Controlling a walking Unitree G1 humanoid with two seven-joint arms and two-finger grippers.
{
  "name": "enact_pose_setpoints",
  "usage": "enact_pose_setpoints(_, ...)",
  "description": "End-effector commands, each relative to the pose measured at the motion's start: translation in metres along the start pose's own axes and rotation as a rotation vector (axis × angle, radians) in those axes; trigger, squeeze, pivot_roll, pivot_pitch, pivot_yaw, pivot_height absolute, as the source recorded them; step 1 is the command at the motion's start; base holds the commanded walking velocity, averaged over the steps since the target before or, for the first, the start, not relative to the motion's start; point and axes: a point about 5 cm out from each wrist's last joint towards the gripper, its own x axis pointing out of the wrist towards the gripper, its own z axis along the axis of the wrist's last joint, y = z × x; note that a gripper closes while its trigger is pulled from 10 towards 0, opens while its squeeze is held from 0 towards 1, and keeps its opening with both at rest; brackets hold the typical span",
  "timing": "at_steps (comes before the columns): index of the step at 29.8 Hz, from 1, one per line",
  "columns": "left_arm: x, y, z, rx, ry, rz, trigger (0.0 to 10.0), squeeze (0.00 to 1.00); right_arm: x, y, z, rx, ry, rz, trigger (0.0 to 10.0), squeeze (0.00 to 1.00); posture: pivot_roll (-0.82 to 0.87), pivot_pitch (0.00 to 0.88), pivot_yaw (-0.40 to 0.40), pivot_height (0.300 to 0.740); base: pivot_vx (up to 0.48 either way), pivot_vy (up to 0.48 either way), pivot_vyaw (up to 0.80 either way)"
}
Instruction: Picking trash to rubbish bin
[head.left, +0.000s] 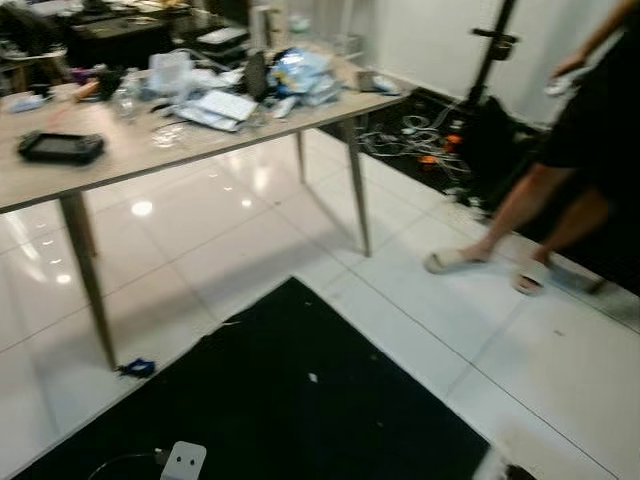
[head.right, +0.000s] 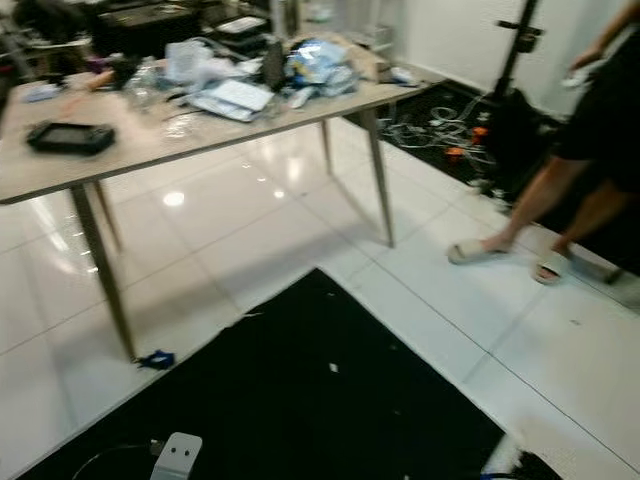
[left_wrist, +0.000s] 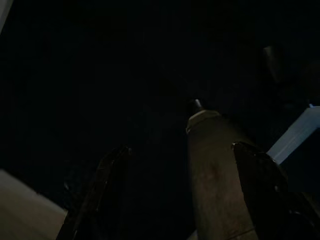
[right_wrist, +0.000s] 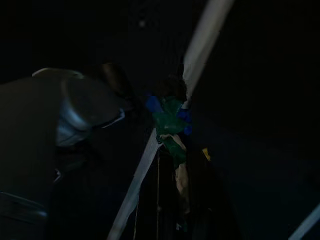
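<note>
On the black floor mat (head.left: 300, 400) a small white scrap (head.left: 313, 378) is seen; a blue scrap (head.left: 138, 368) lies by the wooden table's leg (head.left: 88, 280). The left gripper's (left_wrist: 180, 195) fingers are spread; the right gripper (right_wrist: 172, 150) is pinched on green-blue crumpled trash (right_wrist: 170, 122). A person's legs (head.left: 530, 215) stand beyond.

Blue scrap (head.left: 139, 368) beside table leg (head.left: 90, 285)

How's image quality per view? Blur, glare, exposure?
Left and right eye views: motion-blurred throughout, ceiling-light glare on the white floor tiles; table clutter smeared. Left wrist view: very dark, left gripper barely outlined. Right wrist view: underexposed, something green and blue faintly visible.
</note>
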Motion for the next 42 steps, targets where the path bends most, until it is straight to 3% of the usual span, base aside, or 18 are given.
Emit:
enact_pose_setpoints(1, 0.000, -0.002, -0.003, 0.016, 0.006, -0.010, 10.0, 0.00, 0.000, 0.000, -0.002, 0.005, 0.007, -0.006, 10.0, 0.00, 0.00, 0.053, 0.024, 0.740, 0.000, 0.000, -0.80)
enact_pose_setpoints(22, 0.000, 0.002, 0.004, 0.056, -0.006, -0.011, 10.0, 0.00, 0.001, 0.001, 0.008, -0.016, -0.014, 0.007, 10.0, 0.00, -0.01, 0.026, 0.022, 0.740, 0.000, 0.000, -0.80)
enact_pose_setpoints(42, -0.001, 0.003, 0.001, 0.033, -0.008, -0.014, 10.0, 0.00, 0.004, 0.031, 0.084, 0.024, -0.263, 0.155, 10.0, 0.00, 0.00, 0.037, 0.025, 0.740, 0.000, 0.000, -0.80)
